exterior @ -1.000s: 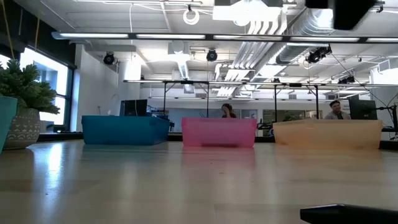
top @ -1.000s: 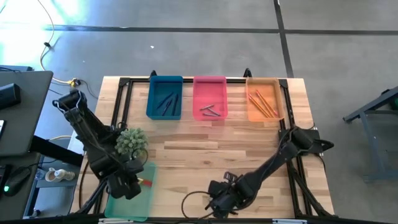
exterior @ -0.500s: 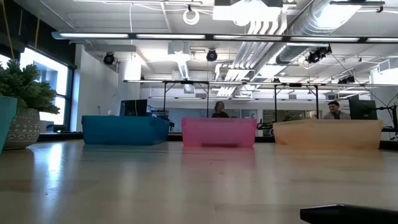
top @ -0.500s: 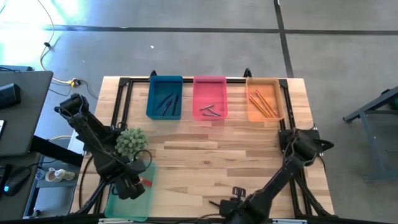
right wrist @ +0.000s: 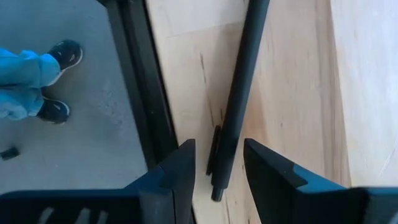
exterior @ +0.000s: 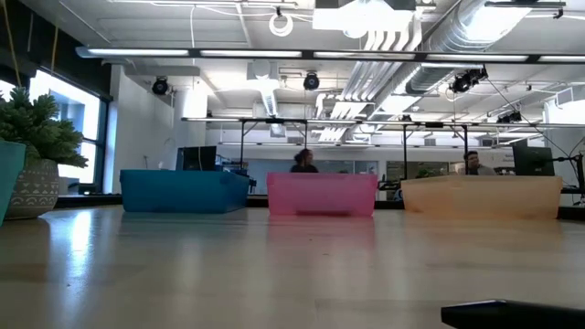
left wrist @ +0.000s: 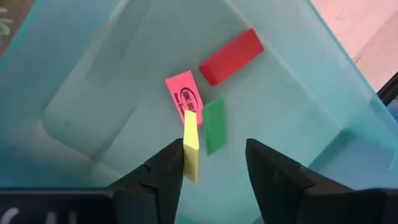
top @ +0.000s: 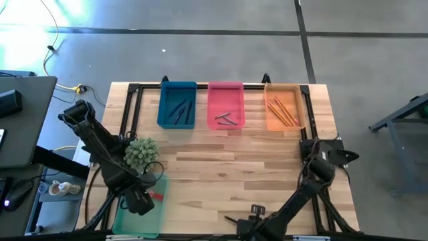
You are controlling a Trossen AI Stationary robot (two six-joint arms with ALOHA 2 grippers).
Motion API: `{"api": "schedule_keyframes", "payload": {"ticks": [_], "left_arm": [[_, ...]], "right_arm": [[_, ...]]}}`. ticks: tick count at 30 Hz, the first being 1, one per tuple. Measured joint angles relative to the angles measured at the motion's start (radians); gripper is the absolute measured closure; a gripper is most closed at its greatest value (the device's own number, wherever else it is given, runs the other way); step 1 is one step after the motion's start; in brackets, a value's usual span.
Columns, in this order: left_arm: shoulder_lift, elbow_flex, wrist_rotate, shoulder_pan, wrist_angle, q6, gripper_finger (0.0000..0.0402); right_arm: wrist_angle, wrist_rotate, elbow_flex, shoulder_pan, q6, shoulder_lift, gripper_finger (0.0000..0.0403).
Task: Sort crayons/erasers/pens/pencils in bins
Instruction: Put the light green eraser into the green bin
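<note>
Over the green bin (left wrist: pixel 93 93) your left hand (left wrist: pixel 214 165) is hanging open, yellow eraser (left wrist: pixel 191 146) leaning against one finger beside pink (left wrist: pixel 184 97), green (left wrist: pixel 214 124) and red (left wrist: pixel 231 56) erasers. Your right hand (right wrist: pixel 217 163) is hovering open over a black pen (right wrist: pixel 239 93) at the desk (right wrist: pixel 292 93) edge.

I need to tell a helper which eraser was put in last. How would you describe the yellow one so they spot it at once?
Find the translucent green bin at the table's near left corner, beside the potted plant. The yellow eraser sits between the left gripper's open fingers, against one of them. Unlike the flat pink eraser, green eraser and red eraser, it stands on edge.
</note>
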Motion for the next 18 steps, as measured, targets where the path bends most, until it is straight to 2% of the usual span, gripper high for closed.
{"api": "schedule_keyframes", "payload": {"ticks": [8,12,18], "left_arm": [[-0.031,0.003,0.006,-0.001,-0.024,0.011,0.0249],[-0.030,0.003,0.041,-0.003,-0.049,0.012,0.0257],[-0.030,0.003,0.060,-0.008,-0.048,0.014,0.0256]], "right_arm": [[-0.026,-0.007,0.003,-0.012,0.046,0.028,0.0275],[-0.037,-0.041,0.007,-0.024,0.068,0.041,0.0277],[-0.050,-0.052,0.005,-0.042,0.079,0.044,0.0327]]}}
